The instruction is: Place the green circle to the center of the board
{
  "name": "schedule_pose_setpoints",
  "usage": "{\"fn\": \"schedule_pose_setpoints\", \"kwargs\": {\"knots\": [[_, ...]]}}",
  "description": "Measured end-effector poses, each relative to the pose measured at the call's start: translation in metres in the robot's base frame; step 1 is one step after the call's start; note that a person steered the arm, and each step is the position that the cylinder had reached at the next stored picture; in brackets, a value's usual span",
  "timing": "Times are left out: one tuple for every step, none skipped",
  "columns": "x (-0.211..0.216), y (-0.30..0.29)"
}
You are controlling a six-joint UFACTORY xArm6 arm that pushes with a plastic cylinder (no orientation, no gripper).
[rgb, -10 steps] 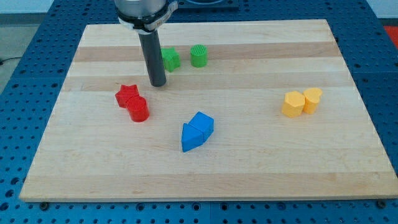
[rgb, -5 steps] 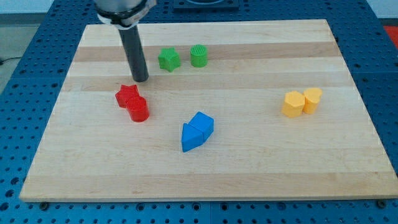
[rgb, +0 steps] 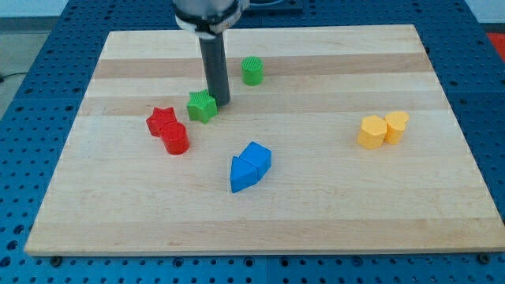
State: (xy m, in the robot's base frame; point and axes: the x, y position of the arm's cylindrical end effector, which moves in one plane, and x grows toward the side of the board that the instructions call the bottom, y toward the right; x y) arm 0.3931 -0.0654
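Note:
The green circle [rgb: 252, 71] is a ribbed round block near the view's top, a little left of the middle. My tip [rgb: 219, 102] stands below and left of it, apart from it, and touches the right side of a green star block [rgb: 202, 106].
A red star [rgb: 161, 121] and a red cylinder [rgb: 175, 138] sit together at the left. Two blue blocks [rgb: 249, 166] lie below the middle. Two yellow blocks [rgb: 383, 129] sit at the right. The wooden board [rgb: 442, 197] lies on a blue perforated table.
My tip swung left, then back right to the green star. The green star has moved down and left, toward the red blocks. The green circle has not moved.

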Motion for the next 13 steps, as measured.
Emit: {"fn": "schedule_pose_setpoints", "kwargs": {"knots": [[0.0, 0.025], [-0.015, 0.072], [-0.049, 0.122], [-0.089, 0.13], [-0.123, 0.107], [-0.122, 0.062], [-0.072, 0.06], [-0.035, 0.061], [-0.055, 0.061], [-0.064, 0.029], [-0.046, 0.0], [0.002, 0.01], [0.001, 0.028]]}}
